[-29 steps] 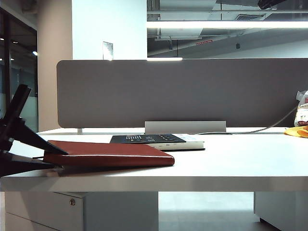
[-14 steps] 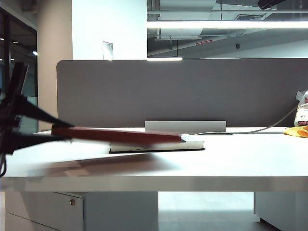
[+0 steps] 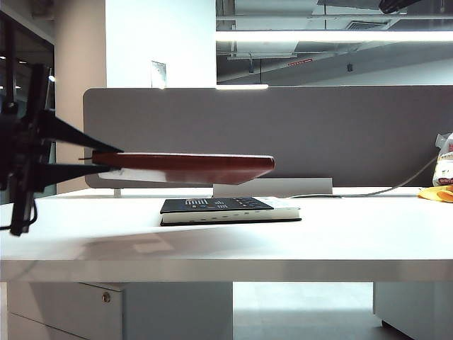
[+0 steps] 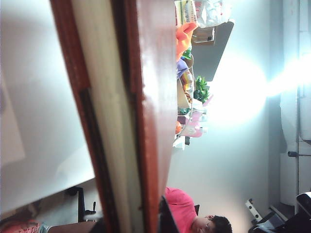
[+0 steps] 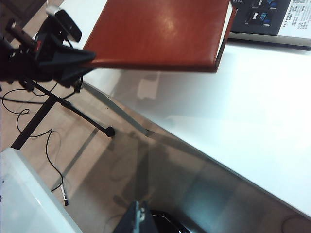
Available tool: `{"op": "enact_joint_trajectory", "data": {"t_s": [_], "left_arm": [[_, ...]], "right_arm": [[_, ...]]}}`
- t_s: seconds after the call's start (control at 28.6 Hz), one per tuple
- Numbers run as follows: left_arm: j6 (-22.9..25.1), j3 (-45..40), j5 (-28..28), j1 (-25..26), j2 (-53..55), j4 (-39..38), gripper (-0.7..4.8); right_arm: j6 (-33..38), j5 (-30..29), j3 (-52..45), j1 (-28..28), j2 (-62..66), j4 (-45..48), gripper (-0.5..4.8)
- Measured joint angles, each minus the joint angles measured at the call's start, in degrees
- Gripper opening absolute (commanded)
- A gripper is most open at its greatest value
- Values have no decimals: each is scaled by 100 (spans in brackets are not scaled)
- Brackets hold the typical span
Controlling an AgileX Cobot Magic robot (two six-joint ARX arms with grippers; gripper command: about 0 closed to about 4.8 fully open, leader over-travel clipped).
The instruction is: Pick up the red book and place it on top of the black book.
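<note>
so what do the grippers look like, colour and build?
Left gripper: all black, with two long fingers that taper to thin points and a black cable looping below its body. A small camera module with a grey top sits on its wrist. Right gripper: only a dark tip shows, too little to describe.

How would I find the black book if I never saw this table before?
Look at the white table in front of the long grey divider wall. The black book lies flat near the table's middle, below the red book that the left claw holds level in the air. It is the one with small white print on its dark cover and white page edges; the red one is plain.
</note>
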Motion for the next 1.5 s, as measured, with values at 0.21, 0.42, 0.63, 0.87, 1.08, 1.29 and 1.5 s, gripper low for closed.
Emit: {"op": "enact_joint_trajectory", "data": {"t_s": [0.21,0.42,0.63,0.87,1.08,1.29,1.5], "left_arm": [[61,820,234,0,0,-767,-6],[417,1663,295,-2,0,-1867,-6],[929,2302,317,-7,240,-2924,-6],[951,2817,417,-7,793,-3051,-6],[949,3095,428,-9,1180,-3042,-6],[946,3414,435,-11,1585,-3082,-6],[927,3982,459,-107,1926,-3333,-6]], "right_arm": [[0,2,0,0,0,0,-1],[-2,0,0,0,0,-7,-1],[0,2,0,0,0,-57,-1],[-2,114,0,0,0,-81,-1],[-2,151,0,0,0,-107,0],[-2,151,0,0,0,-109,-1],[-2,149,0,0,0,-162,-1]]}}
